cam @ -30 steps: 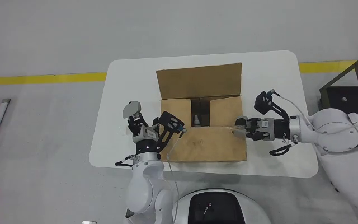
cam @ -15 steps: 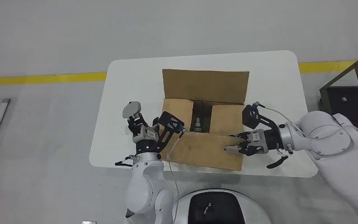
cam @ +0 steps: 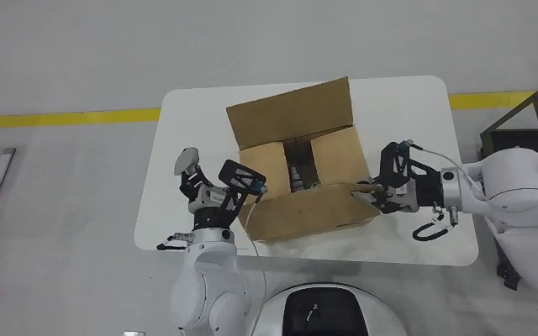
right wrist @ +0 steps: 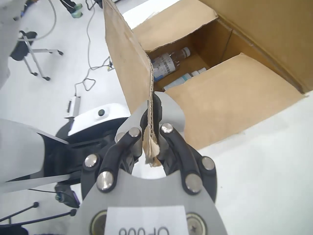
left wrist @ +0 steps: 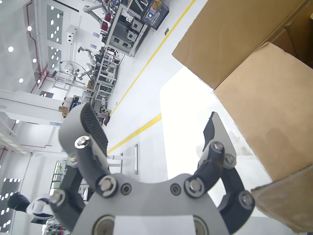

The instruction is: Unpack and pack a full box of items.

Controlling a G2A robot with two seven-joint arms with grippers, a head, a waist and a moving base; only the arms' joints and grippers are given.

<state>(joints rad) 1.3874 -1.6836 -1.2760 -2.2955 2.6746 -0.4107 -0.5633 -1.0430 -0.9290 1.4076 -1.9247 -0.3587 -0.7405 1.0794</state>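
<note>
Pinching the near flap (right wrist: 124, 57) by its corner, my right gripper (right wrist: 151, 110) has its fingers closed hard on the cardboard edge, and the corner looks crushed and frayed in my grip. To do this well, I judge the flap should swing outward about its fold line rather than be pulled straight. A straight tug could drag the light box (left wrist: 264, 113) across the table (cam: 403, 109) or tear that soft corner.

My left gripper (left wrist: 151, 125) hangs with its fingers spread wide, holding nothing, just beside the box's left wall. Pressed against that wall, it could steady things.

The box sits mid-table, a little skewed — plain brown corrugated card. Its far flap (cam: 290, 118) stands up, and the two side flaps (right wrist: 229, 91) lie partly over the opening. Through the gap between them I see bottles (right wrist: 168, 63) lying inside — one clear with a printed label, others pale-capped. I cannot tell how many more the flaps hide.
</note>
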